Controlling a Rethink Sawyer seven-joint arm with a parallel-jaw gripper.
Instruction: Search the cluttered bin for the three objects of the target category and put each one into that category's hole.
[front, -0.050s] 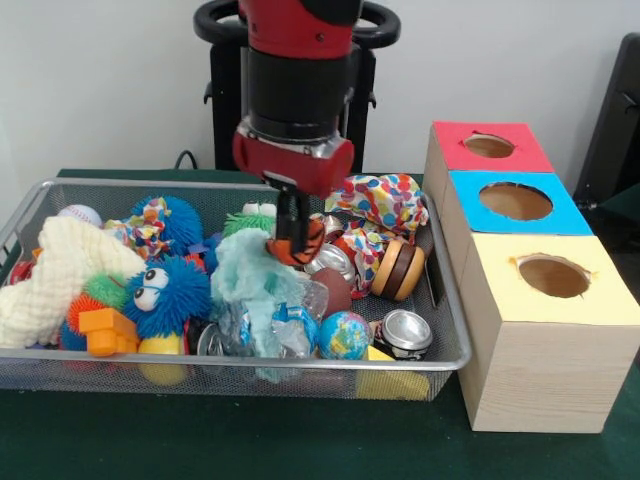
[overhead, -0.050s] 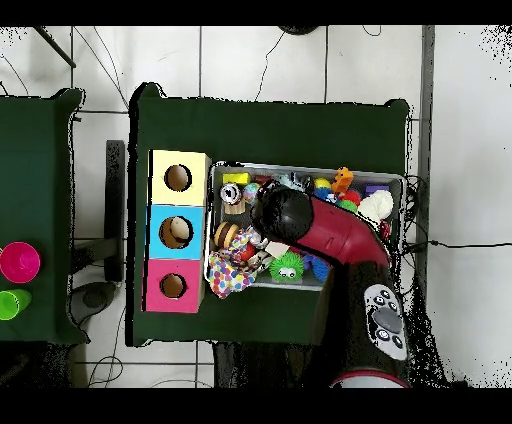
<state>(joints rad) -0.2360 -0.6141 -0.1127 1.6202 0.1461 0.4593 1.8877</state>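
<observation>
- The gripper (front, -0.050s: 293, 235) is seen low over the middle of the wire bin (front, -0.050s: 452, 330), hanging from the red and black arm (front, -0.050s: 297, 90).
- An orange ball with dark stripes (front, -0.050s: 300, 247) is seen at the fingertips; the jaws look narrowed onto it, though the contact itself is partly hidden by the black fingers.
- Just below, at 6 o'clock from the ball, a pale teal cloth (front, -0.050s: 250, 285) is heaped, touching crumpled clear plastic.
- At 8 o'clock from the gripper, a blue fuzzy toy with big eyes (front, -0.050s: 165, 292) is found, with orange blocks (front, -0.050s: 105, 332) just beside it at 7 o'clock.
- A cream knitted cloth (front, -0.050s: 55, 280) is spread at the 9 o'clock end of the bin, a white baseball (front, -0.050s: 80, 214) near it at the back.
- At 3 o'clock from the gripper, a brown and tan wooden yo-yo (front, -0.050s: 398, 268) is leaned against the bin wall, under a polka-dot cloth (front, -0.050s: 385, 205).
- At 5 o'clock, a globe ball (front, -0.050s: 344, 335) and a crushed silver can (front, -0.050s: 404, 332) are laid side by side.
- Outside the bin at 3 o'clock, a wooden box is stood, with a red hole (front, -0.050s: 489, 146), a blue hole (front, -0.050s: 516, 201) and a yellow hole (front, -0.050s: 553, 276).
- From overhead, the arm (overhead, -0.050s: 335, 235) is seen covering the bin's centre, and the box (overhead, -0.050s: 177, 230) is just beside the bin at 9 o'clock.
</observation>
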